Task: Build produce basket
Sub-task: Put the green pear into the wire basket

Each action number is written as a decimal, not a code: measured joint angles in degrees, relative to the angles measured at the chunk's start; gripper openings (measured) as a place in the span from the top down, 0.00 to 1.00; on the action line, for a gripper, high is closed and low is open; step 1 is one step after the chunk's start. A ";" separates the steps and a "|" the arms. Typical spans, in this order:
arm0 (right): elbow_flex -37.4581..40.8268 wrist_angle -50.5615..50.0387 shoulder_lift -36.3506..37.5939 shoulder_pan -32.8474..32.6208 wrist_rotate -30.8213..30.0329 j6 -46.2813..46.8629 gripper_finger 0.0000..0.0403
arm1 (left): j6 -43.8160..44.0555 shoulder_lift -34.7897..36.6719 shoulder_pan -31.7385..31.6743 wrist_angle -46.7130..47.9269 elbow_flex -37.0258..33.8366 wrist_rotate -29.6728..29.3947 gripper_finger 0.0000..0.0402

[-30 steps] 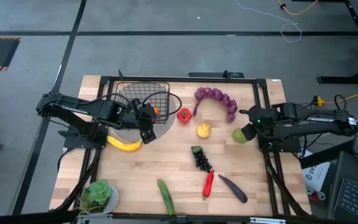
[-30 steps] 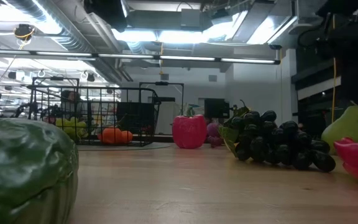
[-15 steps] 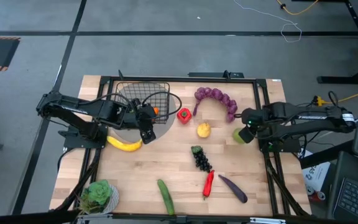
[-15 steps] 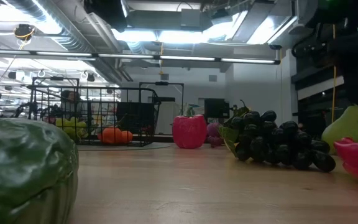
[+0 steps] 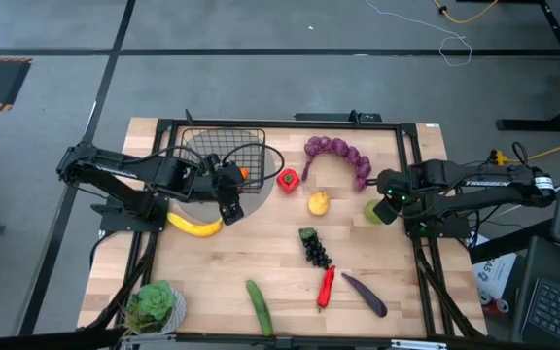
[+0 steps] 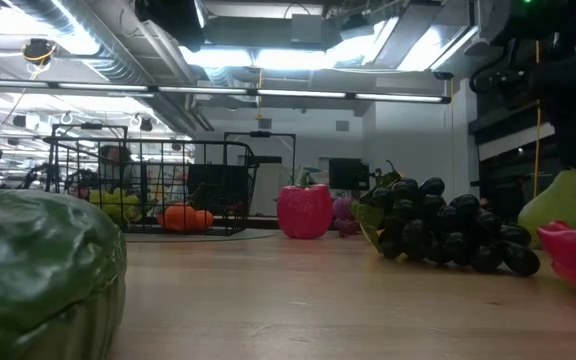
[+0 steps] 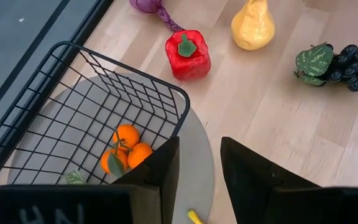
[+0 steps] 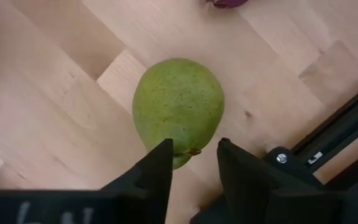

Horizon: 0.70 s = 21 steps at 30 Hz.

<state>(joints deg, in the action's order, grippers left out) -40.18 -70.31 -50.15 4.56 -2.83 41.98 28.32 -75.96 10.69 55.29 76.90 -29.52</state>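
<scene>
The black wire basket (image 5: 224, 154) stands on a grey round mat (image 7: 199, 134) at the far left, with small oranges (image 7: 128, 152) inside. My left gripper (image 7: 199, 158) hovers open just beside the basket's near right corner, holding nothing. A green pear (image 8: 178, 109) stands upright on the wood near the right edge. My right gripper (image 8: 194, 158) points down over it, its fingers on either side of the pear's stem end. Loose on the table are a banana (image 5: 194, 226), red pepper (image 5: 288, 180), yellow pear (image 5: 318, 203) and dark grapes (image 5: 314, 248). My right gripper comes at the green pear from above, one finger (image 8: 157, 171) over the edge of its narrow stem end (image 8: 185, 149), the other a little apart from it. Whether either finger touches the pear I cannot tell. The pear rests on the table.
A purple bunch (image 5: 343, 156) lies at the far side. A chili (image 5: 326, 287), eggplant (image 5: 365, 294), cucumber (image 5: 259, 307) and a leafy green vegetable (image 5: 154, 303) lie near the front edge. A black frame rail (image 8: 328, 130) runs close beside the pear.
My right gripper has tipped further downward and shifted slightly toward the table's left, settling over the green pear; its arm now shows darker and lower at the low view's right edge. The pear has stayed where it was.
</scene>
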 joint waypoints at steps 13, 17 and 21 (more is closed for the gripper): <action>0.00 0.09 0.00 0.02 1.50 -4.14 0.98 | 0.00 0.00 0.00 0.00 0.00 -0.02 0.72; 0.00 0.13 0.00 0.02 1.50 -5.67 0.99 | 0.00 0.00 0.00 0.00 0.00 0.00 0.72; -0.66 1.54 -0.02 0.02 5.37 -13.71 0.99 | -0.02 0.00 0.01 0.00 0.00 -0.02 0.72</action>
<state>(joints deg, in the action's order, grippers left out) -40.84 -68.76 -50.17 4.58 2.55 28.27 28.29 -75.96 10.70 55.29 76.90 -29.54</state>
